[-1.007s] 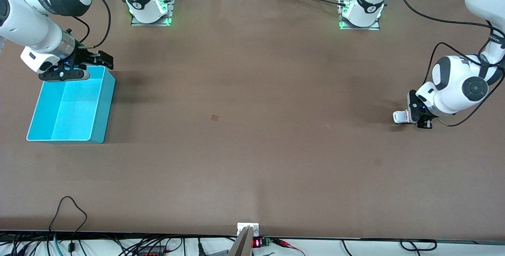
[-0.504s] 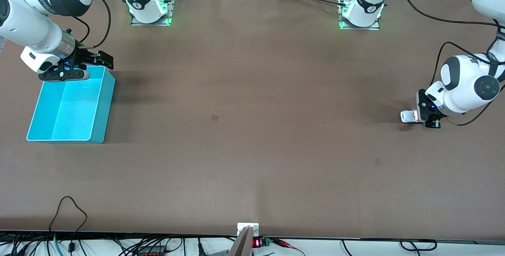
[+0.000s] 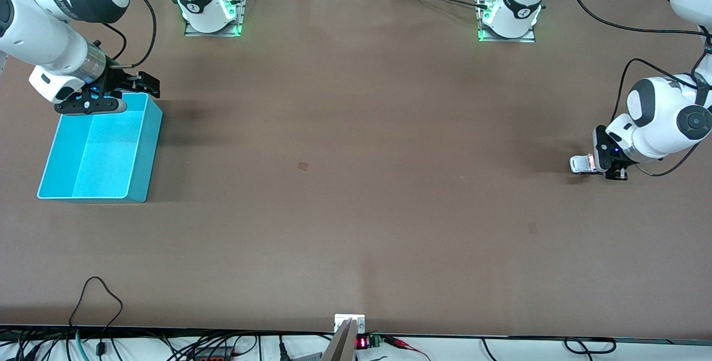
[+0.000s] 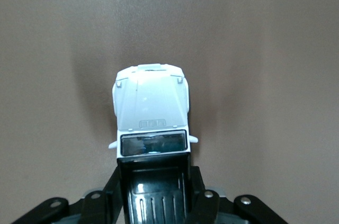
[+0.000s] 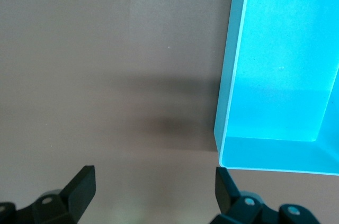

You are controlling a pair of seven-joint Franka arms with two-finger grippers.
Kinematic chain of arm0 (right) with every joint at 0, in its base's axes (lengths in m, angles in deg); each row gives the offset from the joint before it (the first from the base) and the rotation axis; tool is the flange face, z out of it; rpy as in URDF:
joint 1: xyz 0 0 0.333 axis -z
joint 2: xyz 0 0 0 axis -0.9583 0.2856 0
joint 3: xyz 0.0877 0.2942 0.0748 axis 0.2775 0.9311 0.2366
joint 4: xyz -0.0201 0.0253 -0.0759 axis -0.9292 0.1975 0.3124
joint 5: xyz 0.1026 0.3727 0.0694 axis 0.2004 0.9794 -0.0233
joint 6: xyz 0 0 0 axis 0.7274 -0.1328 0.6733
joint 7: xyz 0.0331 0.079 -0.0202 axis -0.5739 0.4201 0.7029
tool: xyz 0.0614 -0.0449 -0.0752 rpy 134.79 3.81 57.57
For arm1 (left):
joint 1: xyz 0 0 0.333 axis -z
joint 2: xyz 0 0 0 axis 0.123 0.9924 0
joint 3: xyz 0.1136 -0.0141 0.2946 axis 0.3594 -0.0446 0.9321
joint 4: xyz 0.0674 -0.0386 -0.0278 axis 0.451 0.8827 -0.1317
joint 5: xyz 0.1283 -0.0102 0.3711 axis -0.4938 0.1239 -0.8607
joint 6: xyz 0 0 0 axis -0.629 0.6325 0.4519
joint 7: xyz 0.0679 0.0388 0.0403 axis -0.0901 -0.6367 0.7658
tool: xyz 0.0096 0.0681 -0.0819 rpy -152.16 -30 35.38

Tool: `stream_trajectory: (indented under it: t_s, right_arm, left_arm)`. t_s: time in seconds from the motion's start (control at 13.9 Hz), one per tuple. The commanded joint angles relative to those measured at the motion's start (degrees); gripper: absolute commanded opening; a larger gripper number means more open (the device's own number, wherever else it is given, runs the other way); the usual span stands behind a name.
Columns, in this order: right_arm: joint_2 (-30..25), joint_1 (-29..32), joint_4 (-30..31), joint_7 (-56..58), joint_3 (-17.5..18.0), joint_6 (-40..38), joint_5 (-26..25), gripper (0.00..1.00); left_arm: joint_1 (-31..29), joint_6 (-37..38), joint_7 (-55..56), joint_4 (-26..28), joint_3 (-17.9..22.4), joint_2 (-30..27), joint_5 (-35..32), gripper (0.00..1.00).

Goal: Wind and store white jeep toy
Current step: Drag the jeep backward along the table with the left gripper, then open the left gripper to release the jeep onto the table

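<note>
One white jeep toy [image 3: 582,164] — shifted outward.

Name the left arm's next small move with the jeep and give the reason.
Probably release the white jeep toy after dragging it backward along the table to wind it: the left gripper is shut on its black roof, and the cyan bin sits at the right arm's end.

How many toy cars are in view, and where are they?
1. The white jeep toy is on the table at the left arm's end, held by the left gripper. The cyan bin shows none inside.
</note>
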Motion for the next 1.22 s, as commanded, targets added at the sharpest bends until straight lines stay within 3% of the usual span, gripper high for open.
stream_trajectory:
  t_s: [0.0,0.14,0.22,0.5,1.15]
  right_arm:
    - [-0.5,0.0,0.0,0.8,0.2,-0.7,0.5,1.00]
    - [-0.4,0.0,0.0,0.8,0.1,-0.7,0.5,1.00]
    - [-0.5,0.0,0.0,0.8,0.1,-0.7,0.5,1.00]
    - [-0.5,0.0,0.0,0.8,0.1,-0.7,0.5,1.00]
    - [-0.5,0.0,-0.1,0.8,0.1,-1.1,0.5,1.00]
  left_arm:
    - [-1.6,0.1,-1.2,0.7,0.2,4.3,-1.9,0.48]
    - [-1.5,0.7,-1.2,0.7,-0.3,2.0,-0.6,0.92]
    - [-1.2,1.8,-1.2,0.7,-0.6,0.5,0.4,1.00]
    - [-0.9,11.5,-1.3,-0.9,-4.1,-4.5,5.1,1.00]
    - [-0.9,14.4,-1.3,-0.9,-7.5,-9.1,6.2,1.00]
